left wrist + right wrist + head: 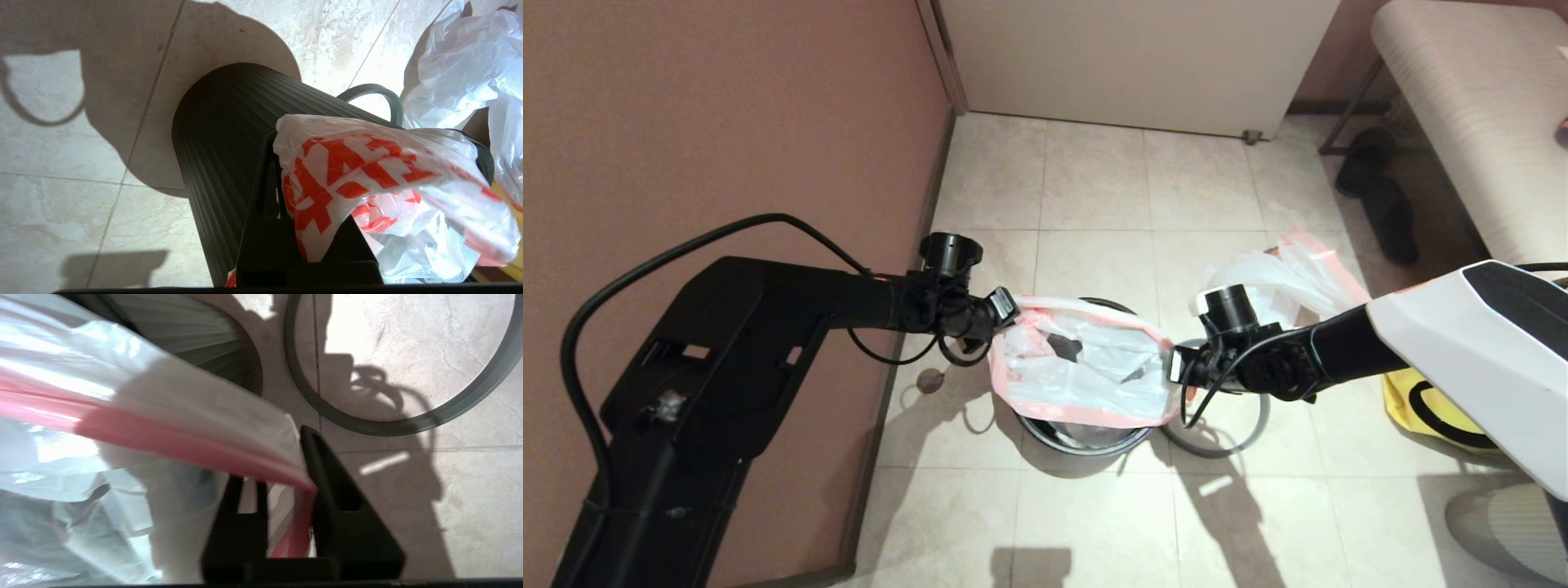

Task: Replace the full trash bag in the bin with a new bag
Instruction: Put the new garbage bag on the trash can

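Over bin [1086,438], left gripper [1009,311] clamps new bag [1094,371]; wrist view shows right gripper [273,465] ajar.

We see a pale tiled floor [1094,196] carrying everything here. On it stands the bin [1078,437], round and black, and the grey ring [1233,445] lies flat just beside it. A crumpled white bag [1282,278] rests on the tiles beyond the ring, a yellow bag [1429,408] near it, and dark shoes [1380,204] farther off.
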You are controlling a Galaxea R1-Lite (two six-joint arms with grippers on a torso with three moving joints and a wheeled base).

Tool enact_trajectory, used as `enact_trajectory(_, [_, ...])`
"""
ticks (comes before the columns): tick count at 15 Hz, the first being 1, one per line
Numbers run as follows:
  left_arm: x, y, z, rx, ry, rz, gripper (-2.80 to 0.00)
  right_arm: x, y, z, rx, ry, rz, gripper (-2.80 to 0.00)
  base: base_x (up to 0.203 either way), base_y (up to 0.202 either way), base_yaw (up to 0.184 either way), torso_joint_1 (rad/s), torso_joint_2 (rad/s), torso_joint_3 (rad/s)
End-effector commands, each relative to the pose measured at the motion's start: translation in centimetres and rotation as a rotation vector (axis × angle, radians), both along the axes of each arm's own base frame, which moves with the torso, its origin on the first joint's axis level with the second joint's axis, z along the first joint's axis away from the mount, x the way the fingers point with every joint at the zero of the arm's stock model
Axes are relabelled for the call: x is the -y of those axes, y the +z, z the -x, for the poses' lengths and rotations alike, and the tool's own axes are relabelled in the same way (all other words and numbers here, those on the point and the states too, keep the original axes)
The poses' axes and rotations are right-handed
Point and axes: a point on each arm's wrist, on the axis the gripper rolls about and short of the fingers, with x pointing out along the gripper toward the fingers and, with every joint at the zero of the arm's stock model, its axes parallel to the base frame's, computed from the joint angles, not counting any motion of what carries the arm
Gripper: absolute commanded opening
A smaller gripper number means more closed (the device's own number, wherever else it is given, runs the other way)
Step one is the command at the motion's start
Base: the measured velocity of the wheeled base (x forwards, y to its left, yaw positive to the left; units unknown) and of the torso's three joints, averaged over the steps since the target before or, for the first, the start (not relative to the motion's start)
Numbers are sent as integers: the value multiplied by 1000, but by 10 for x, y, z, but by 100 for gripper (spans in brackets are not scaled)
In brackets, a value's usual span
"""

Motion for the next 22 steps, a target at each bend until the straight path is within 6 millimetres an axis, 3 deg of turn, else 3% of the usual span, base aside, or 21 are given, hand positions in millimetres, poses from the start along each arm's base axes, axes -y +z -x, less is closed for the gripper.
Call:
enact_trajectory(1, [-1, -1, 0, -2, 11, -3, 0, 0, 1, 1, -3, 0, 1, 0, 0, 0, 0, 0, 0, 0])
enact_trajectory(6, [1, 42, 20, 0, -7, -5, 0, -5, 24, 25, -69, 21, 46, 0, 0, 0, 0, 0, 0, 0])
enact_trajectory(10, [5, 84, 56, -26, -166, -140, 0, -20, 45, 54, -120, 71, 94, 0, 0, 0, 0, 0, 0, 0])
enact_trajectory(15, [6, 115, 83, -6, -232, -164, 0, -32, 58, 87, -168, 139, 152, 0, 0, 0, 0, 0, 0, 0])
enact_trajectory(18, [0, 129, 95, 7, -249, -178, 0, -41, 51, 101, -196, 177, 173, 0, 0, 0, 0, 0, 0, 0])
enact_trajectory(22, [-7, 138, 101, 26, -221, -245, 0, -44, 48, 104, -203, 187, 177, 0, 0, 0, 0, 0, 0, 0])
